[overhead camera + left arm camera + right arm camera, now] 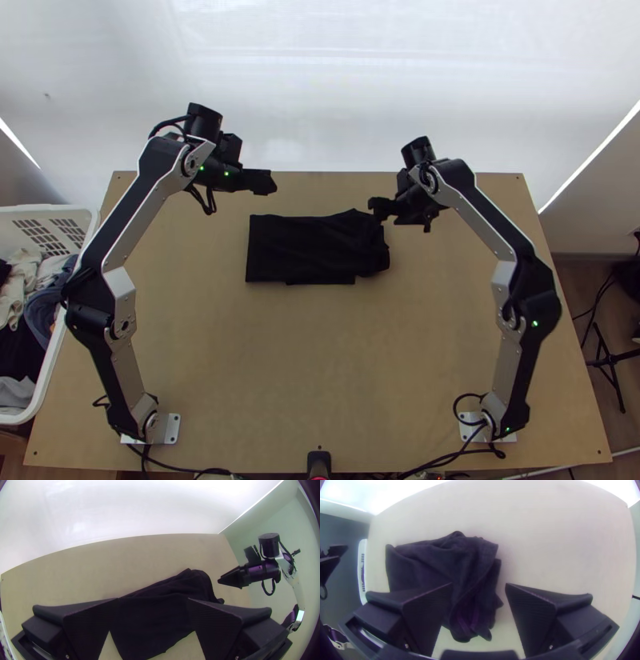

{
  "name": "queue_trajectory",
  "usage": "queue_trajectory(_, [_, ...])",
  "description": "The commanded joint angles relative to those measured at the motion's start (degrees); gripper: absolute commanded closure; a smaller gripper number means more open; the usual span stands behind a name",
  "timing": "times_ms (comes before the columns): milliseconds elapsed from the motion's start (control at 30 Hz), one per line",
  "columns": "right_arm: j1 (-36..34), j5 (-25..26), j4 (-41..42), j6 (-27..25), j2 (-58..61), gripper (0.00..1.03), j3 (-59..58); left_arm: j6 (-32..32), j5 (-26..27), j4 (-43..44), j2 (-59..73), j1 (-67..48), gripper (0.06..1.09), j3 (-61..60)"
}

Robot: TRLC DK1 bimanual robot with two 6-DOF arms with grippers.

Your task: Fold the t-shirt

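Note a light wooden table (320,384), with a small hole near each corner. Beyond the far edge, find a bright white surface (320,88). Alongside the left edge, find a white basket (40,211) with mixed clothes (36,300) inside. Past the right edge, note a brown floor (570,292), a black stand (610,358) and loose dark cables. At the middle of the near edge, note a black device (318,462).

Locate the black t-shirt (308,250) beyond the table's centre: folded into a compact rectangle, long side running left to right, straight at the left end, rumpled and loosely layered at the right end.

Locate the left gripper (266,182) over the far part of the table, just past the shirt's left half. See fingers (90,623) set wide apart, with nothing clamped between.

Locate the right gripper (380,210) at the shirt's far right corner. See fingers parted, with a clear gap between the tips, and no cloth pinched in the right gripper (479,584). Cannot tell from these views about contact with the cloth.
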Motion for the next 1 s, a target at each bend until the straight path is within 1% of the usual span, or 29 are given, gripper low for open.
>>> queue_trajectory(0, [-0.59,-6.62,0.06,2.77,7.65,0.36,6.84,-0.32,-0.04,-0.59,-0.33,0.17,0.10,0.03])
queue_trajectory(33, [-0.77,-6.71,0.06,2.77,9.67,0.40,7.99,-0.23,-0.04,-0.59,-0.59,0.17,0.10,0.03])
queue_trajectory(167, [-1.38,-8.12,-0.99,2.95,13.27,0.41,10.36,-0.32,-0.04,-0.86,-0.95,0.35,0.10,0.03])
queue_trajectory(300, [-1.38,-8.12,-1.70,2.95,15.03,0.41,11.24,-0.32,-0.04,-1.21,-1.56,0.87,0.10,0.03])
queue_trajectory(333, [-1.38,-8.12,-1.70,2.95,15.12,0.42,11.33,-0.32,-0.04,-1.39,-1.65,0.96,0.10,-0.06])
queue_trajectory(367, [-1.38,-8.12,-1.70,2.95,15.12,0.47,11.50,-0.23,-0.04,-1.47,-1.65,1.05,0.10,0.03])
queue_trajectory(433, [-1.38,-8.12,-1.70,2.69,15.12,0.64,12.12,-0.23,-0.04,-1.65,-1.82,1.14,0.10,-0.06])
queue_trajectory(500, [-1.29,-8.12,-1.70,2.42,15.56,0.76,13.08,-0.23,-0.04,-1.74,-1.82,1.14,0.10,-0.06])
queue_trajectory(533, [-1.21,-8.12,-1.70,2.25,15.64,0.81,13.70,-0.23,-0.04,-1.74,-1.91,1.14,0.10,-0.06])
queue_trajectory(600, [-0.94,-8.12,-1.70,1.98,15.82,0.86,15.10,-0.23,-0.04,-1.74,-2.00,1.05,0.10,0.03])
queue_trajectory(800, [-0.77,-8.12,-1.43,1.46,16.17,0.86,20.47,-0.32,-0.04,-1.74,-2.09,0.79,0.10,0.03])
queue_trajectory(967, [-1.82,-8.03,-0.64,1.72,16.35,0.87,21.43,-0.40,-0.04,-1.74,-2.18,0.96,0.10,-0.15])
